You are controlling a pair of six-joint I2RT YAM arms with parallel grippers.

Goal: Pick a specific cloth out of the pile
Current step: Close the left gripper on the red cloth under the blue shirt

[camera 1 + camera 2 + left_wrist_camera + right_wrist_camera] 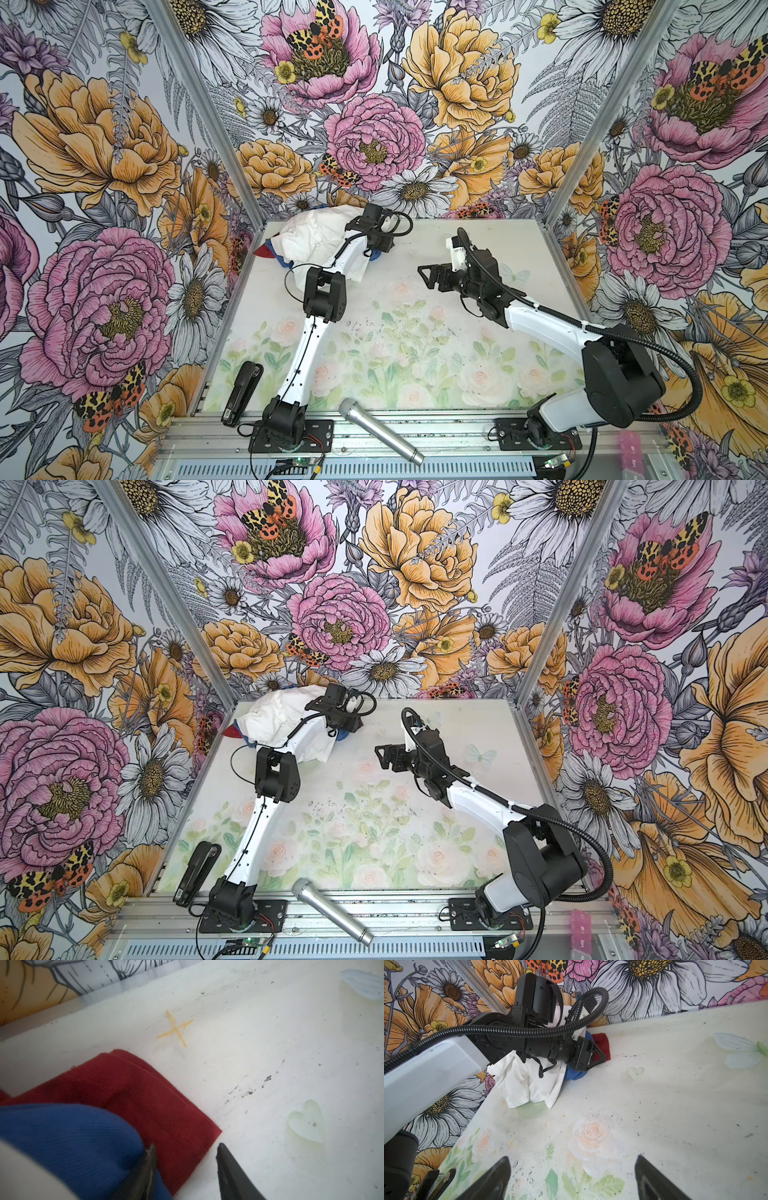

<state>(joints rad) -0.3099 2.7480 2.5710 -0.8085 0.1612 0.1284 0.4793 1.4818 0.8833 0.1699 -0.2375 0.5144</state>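
Left wrist view: left gripper (186,1147) jaws parted, straddling corner of red cloth (135,1093) at edge of pile (311,241), flat on bench (270,1043). Risk: blue cloth (72,1136) touching one finger gets pinched too. Right gripper (573,1161) spread, empty.

You had a three-sided booth. The back wall (374,104), left wall (83,208) and right wall (685,208) carried the same oversized floral print of pink and orange blooms, daisies and spotted moths. An aluminium post (206,112) stood at each back corner. The surface (415,353) was white with a faded rose-and-leaf print and a pale butterfly (515,274), and it was peppered with black specks (374,328). A slotted aluminium rail (457,432) ran along its near edge. The light was bright and even, with soft shadows.
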